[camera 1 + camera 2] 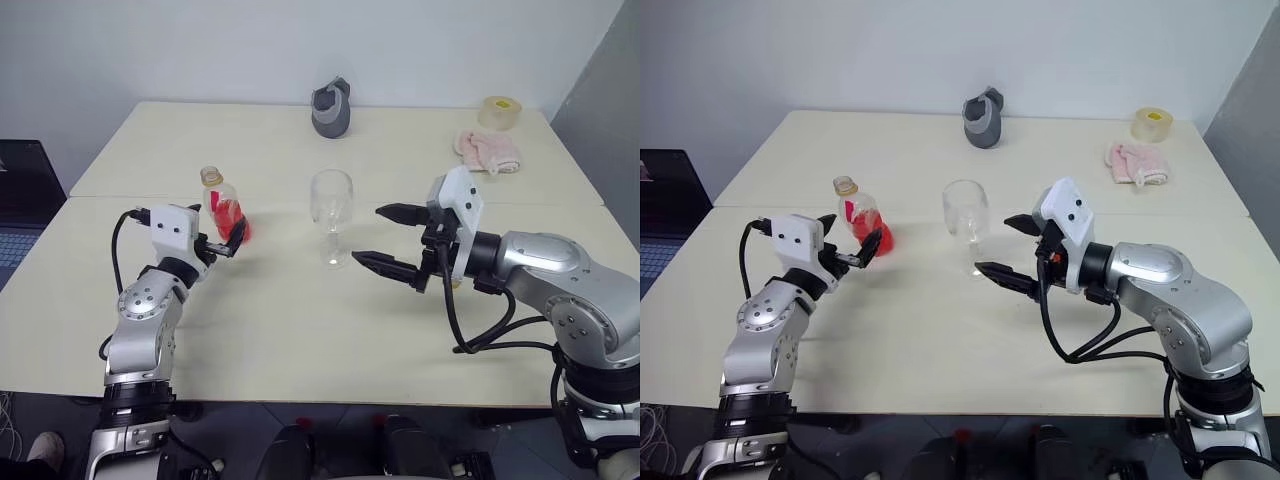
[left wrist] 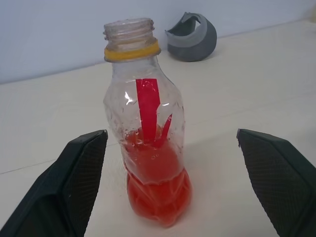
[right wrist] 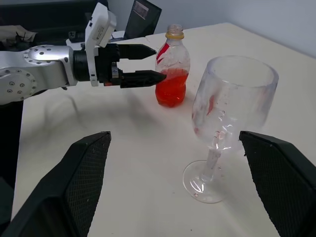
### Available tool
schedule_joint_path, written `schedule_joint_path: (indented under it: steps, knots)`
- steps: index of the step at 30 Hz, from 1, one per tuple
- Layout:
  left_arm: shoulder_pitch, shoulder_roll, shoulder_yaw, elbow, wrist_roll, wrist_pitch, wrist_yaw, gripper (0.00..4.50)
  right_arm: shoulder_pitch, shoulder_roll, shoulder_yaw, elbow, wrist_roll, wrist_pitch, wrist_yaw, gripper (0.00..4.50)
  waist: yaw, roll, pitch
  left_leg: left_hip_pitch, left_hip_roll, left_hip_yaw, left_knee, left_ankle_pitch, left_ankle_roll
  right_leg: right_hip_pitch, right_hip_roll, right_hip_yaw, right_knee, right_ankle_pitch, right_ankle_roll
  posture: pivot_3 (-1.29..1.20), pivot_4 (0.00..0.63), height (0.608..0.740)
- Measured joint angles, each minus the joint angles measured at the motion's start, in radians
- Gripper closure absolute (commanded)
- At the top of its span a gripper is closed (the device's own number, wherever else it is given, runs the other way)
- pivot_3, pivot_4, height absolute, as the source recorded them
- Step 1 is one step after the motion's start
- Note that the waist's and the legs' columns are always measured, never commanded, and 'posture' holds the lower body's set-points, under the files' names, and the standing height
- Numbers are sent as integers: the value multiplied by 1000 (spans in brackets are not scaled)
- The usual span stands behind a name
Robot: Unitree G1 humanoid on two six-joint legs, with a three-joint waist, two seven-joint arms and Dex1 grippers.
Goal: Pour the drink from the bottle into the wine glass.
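Two claws wait wide open. My left claw point(image 1: 232, 238) reaches for the bottle point(image 1: 222, 205), maybe not touching, mid-bench beside the wine glass point(image 1: 331, 213). Next I squeeze it; right claw point(image 1: 394, 240) waits open near glass.

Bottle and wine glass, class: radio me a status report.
Left gripper open beside bottle, no grip. Right gripper open, facing wine glass. Bottle uncapped, upright, drink low; glass empty. Nothing between them.

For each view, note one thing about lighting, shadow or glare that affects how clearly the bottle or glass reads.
Left wrist view: highlights glint on the bottle. Right wrist view: the wine glass shows pale reflections and a faint shadow by its foot. Head views: even light, soft shadows on the table.
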Motion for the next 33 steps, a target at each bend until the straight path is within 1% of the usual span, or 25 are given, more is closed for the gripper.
schedule_joint_path:
  steps: [7,14,22,25,31,33]
  knots:
    - [-70,-15,2,136,13,-76,20,0,-4,-28,-1,0,20,9,-5,47,0,0,0,0,0,0,0,0,0,0,0,0,0,0,0,0,150,740]
    - [-122,-63,-2,309,29,-161,22,0,-10,-39,-8,-14,49,23,-28,47,0,0,0,-1,0,0,0,0,0,0,0,-1,0,0,0,0,150,740]
    - [-247,-74,-11,499,48,-270,21,0,-15,-49,-15,-27,84,51,-58,47,-1,0,0,-1,-1,0,1,0,0,-1,0,-1,0,0,0,0,150,740]
    - [-283,-72,-11,570,49,-306,15,605,-19,-60,-17,-28,89,52,-64,0,-1,0,0,-1,-1,0,1,0,0,-1,0,-1,0,0,0,0,150,740]
    - [-326,-64,-9,658,49,-356,-3,2463,-34,-61,-17,-29,101,53,-75,0,-1,-1,0,-1,-1,0,1,0,0,-1,0,-1,0,0,0,0,150,740]
    - [-328,-62,-9,672,49,-372,-3,2973,-34,-62,-17,-30,101,53,-77,0,-2,-1,0,-1,-1,-1,1,0,0,-1,0,-1,0,0,0,0,150,740]
